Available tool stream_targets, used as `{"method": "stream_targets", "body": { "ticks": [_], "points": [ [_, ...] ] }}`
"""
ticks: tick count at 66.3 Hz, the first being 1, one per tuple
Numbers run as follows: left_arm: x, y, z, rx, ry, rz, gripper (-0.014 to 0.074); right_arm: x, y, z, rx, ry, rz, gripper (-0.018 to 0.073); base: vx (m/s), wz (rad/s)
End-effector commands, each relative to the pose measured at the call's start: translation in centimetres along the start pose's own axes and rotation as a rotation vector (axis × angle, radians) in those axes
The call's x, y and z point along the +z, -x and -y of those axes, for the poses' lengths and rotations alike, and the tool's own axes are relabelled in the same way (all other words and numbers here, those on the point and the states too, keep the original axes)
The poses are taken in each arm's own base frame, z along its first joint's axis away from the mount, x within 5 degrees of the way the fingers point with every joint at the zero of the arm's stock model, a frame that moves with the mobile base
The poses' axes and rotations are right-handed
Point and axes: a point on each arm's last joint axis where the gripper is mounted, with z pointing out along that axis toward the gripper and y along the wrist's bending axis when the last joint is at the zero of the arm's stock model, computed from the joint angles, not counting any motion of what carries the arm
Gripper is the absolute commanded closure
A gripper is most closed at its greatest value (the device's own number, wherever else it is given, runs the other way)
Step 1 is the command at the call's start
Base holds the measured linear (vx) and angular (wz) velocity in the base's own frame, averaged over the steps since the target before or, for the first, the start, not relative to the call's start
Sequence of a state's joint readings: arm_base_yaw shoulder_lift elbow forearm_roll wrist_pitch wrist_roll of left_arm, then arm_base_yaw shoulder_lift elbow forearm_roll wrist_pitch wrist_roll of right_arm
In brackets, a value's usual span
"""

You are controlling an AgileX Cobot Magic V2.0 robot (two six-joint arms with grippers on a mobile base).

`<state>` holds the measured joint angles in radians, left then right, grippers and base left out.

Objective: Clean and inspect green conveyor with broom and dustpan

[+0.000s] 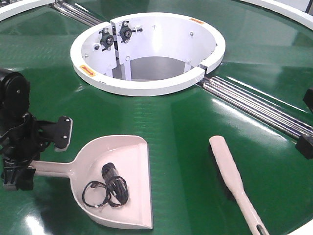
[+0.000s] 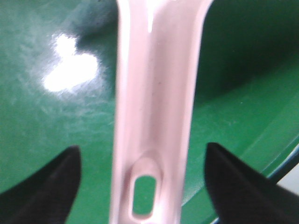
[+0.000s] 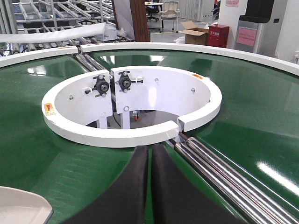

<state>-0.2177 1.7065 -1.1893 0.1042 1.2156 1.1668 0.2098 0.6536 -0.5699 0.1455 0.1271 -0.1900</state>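
Closest to us in the front view lies the dustpan (image 1: 124, 188), flat on the green conveyor (image 1: 186, 127), its wide mouth toward the right and its straight handle reaching left. Inside the pan sits a tangle of thin black cord (image 1: 107, 188). Our left hand (image 1: 19, 161) is at the end of that handle; in the left wrist view the pink handle with its hang hole runs between the two dark fingers (image 2: 49, 186), which stand well apart on either side and do not touch it, so the hand is spread wide around the handle. To the right of the pan, apart from it, the broom (image 1: 232, 178) lies on the belt, head pointing away from us and handle running to the lower right corner. Beyond both we see the white ring housing (image 1: 146, 51) in the middle of the belt, with steel rollers (image 1: 254, 105) running from it to the right. In the right wrist view our right hand (image 3: 149, 186) has its fingers pressed together, holding nothing, above the belt near the ring
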Motion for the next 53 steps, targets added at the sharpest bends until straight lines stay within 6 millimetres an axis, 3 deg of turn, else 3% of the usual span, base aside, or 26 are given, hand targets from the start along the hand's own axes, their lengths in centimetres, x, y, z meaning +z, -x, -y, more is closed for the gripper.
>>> {"method": "stream_targets", "body": {
  "ticks": [1,18,34,44,53],
  "points": [
    [-2.5,-0.3,0.4,-0.031,0.074,0.025,0.0019,-0.2,1.5,0.2,-0.005,-0.017,0.095,0.0569,0.00,0.00],
    [-4.7,-1.5,0.6,-0.010,0.227,-0.021,0.0020,-0.2,1.4,0.2,-0.005,-0.015,0.082,0.0569,0.00,0.00],
    [-8.3,-2.9,1.8,-0.192,0.432,0.031,0.0069,-0.2,1.3,0.2,-0.005,-0.014,0.076,0.0569,0.00,0.00],
    [-11.2,-3.8,2.8,-0.442,0.604,0.154,0.0186,-0.2,1.4,0.2,-0.003,-0.014,0.081,0.0569,0.00,0.00],
    [-13.9,-4.4,4.0,-0.663,0.734,0.358,0.0365,-0.2,1.3,0.1,0.009,-0.012,0.072,0.0567,0.00,0.00]
  ]
}}
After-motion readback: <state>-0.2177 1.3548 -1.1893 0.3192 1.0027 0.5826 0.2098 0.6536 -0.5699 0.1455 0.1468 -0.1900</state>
